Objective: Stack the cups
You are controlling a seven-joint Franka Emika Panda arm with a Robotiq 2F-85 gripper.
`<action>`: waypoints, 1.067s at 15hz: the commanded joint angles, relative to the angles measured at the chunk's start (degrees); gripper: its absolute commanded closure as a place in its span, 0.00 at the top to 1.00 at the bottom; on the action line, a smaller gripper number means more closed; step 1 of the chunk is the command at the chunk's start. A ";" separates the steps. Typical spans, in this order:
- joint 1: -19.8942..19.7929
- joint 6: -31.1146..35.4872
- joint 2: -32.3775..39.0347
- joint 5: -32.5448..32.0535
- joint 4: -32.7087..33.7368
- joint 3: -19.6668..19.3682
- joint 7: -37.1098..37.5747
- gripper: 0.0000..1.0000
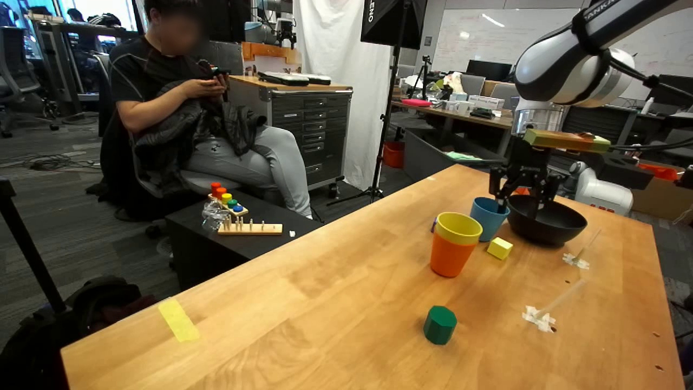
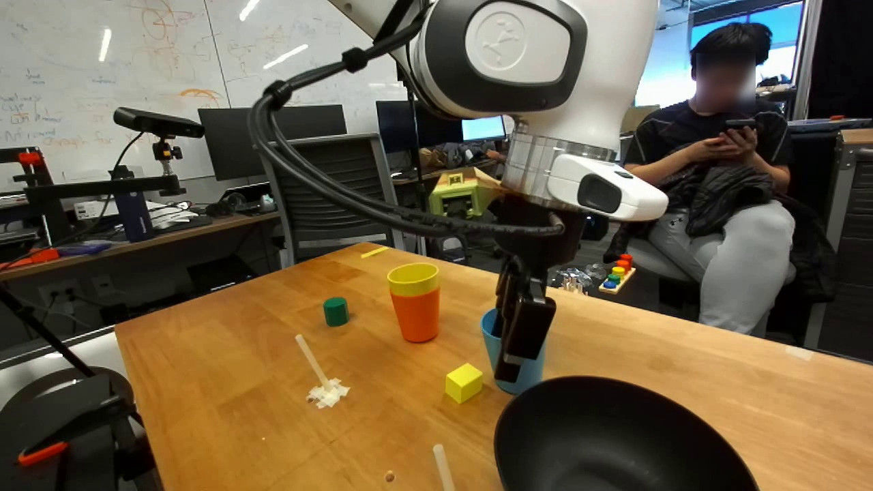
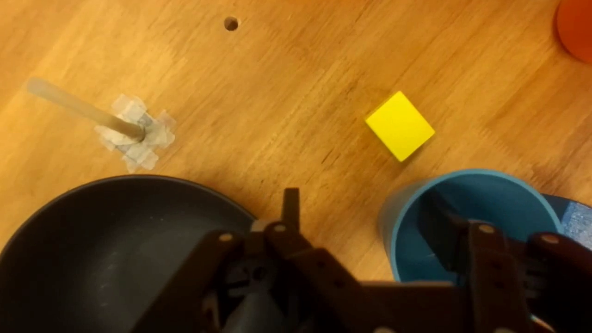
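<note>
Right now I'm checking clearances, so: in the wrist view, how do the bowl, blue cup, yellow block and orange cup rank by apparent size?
Bowl, largest even though the frame cuts it off
Blue cup
Yellow block
Orange cup: unranked, since only part of it shows at the upper right corner

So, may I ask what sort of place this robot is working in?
It looks like a robotics lab, perhaps shared with office space: there is a robot arm over a wooden table, a whiteboard with handwriting behind, and a monitor in front of that.
</note>
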 commanded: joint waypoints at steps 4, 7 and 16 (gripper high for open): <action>-0.42 4.08 -0.48 2.22 0.10 0.80 -0.71 0.15; -0.23 5.71 -0.01 2.32 0.19 1.11 -0.52 0.01; 1.95 4.06 -2.69 0.15 -2.89 2.58 -3.36 0.01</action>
